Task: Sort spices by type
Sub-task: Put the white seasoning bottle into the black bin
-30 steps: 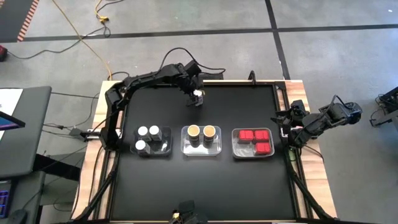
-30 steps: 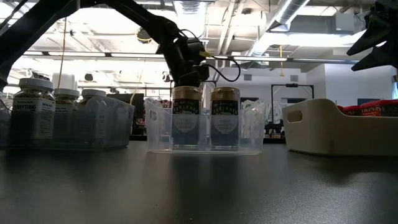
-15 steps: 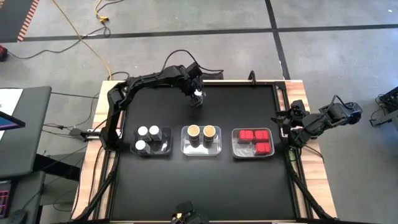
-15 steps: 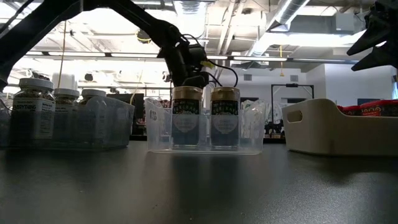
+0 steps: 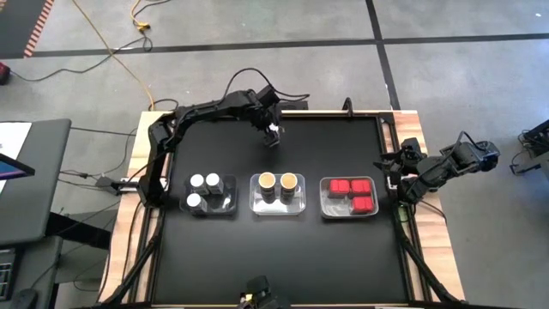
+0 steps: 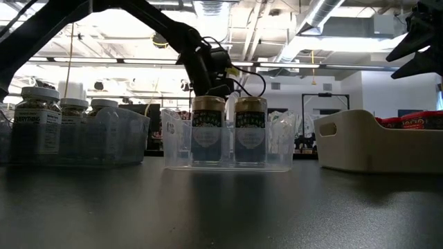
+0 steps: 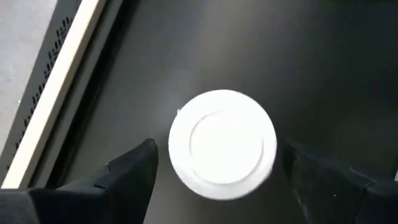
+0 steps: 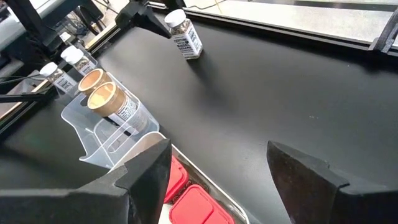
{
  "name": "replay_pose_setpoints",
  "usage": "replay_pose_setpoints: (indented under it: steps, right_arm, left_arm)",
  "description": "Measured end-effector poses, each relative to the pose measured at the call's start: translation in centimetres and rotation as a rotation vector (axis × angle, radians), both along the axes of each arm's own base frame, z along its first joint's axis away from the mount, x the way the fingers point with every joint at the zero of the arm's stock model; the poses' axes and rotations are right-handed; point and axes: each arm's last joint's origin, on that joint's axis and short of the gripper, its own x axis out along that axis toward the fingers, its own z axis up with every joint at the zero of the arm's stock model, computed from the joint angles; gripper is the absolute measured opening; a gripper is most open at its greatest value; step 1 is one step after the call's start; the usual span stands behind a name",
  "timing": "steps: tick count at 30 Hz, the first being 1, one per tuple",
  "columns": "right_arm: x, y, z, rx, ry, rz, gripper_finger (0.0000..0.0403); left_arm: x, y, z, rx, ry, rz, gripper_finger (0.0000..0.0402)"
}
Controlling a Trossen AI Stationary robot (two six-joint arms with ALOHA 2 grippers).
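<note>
One white-capped jar (image 7: 222,144) between spread left gripper (image 7: 221,177) fingers, untouched

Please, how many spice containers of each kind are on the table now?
White-cap jars: 4 (3 in the left tray, 1 loose at the left gripper)
Tan-top jars: 2
Red packets: 3
Total: 9

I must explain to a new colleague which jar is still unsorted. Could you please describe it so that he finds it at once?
Start at the black table with its row of three plastic trays. Beyond that row, toward the far edge, the left gripper hangs open over a clear jar with a white cap. It is the only jar standing on the bare table, outside every tray.
</note>
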Motion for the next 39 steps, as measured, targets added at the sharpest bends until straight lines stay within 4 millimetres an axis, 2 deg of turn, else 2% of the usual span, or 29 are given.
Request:
replay_pose_setpoints:
  steps: [10,39]
  right_arm:
    - [0.0,0.0,0.0,0.0,0.0,0.0,0.0292]
    - [0.0,0.0,0.0,-0.001,0.001,0.001,0.0292]
  left_arm:
    - [1.0,-0.3,-2.2,-0.001,0.048,-0.005,0.0325]
    - [1.3,-0.1,-1.7,0.032,0.027,0.014,0.0325]
